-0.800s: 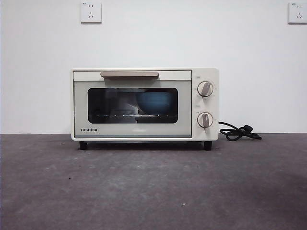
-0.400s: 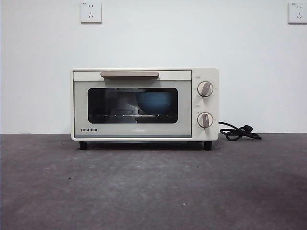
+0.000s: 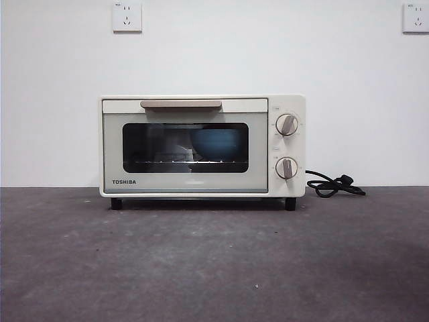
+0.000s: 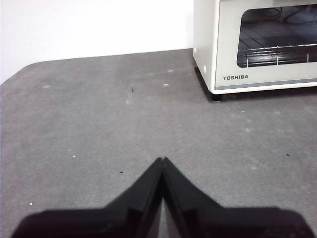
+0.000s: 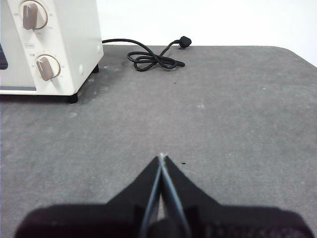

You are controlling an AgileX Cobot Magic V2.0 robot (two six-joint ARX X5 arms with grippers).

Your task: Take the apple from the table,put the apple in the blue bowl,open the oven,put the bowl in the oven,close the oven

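Two white wall sockets (image 3: 127,17) and (image 3: 415,17) sat high on the plain white wall (image 3: 53,100), one toward each upper corner, well apart. Both empty-looking; details too small to tell.

My left gripper (image 4: 162,161) hangs low with jaws pressed together; my right gripper (image 5: 161,157) does likewise, holding nothing.

"TOSHIBA" on the oven (image 3: 201,146) door
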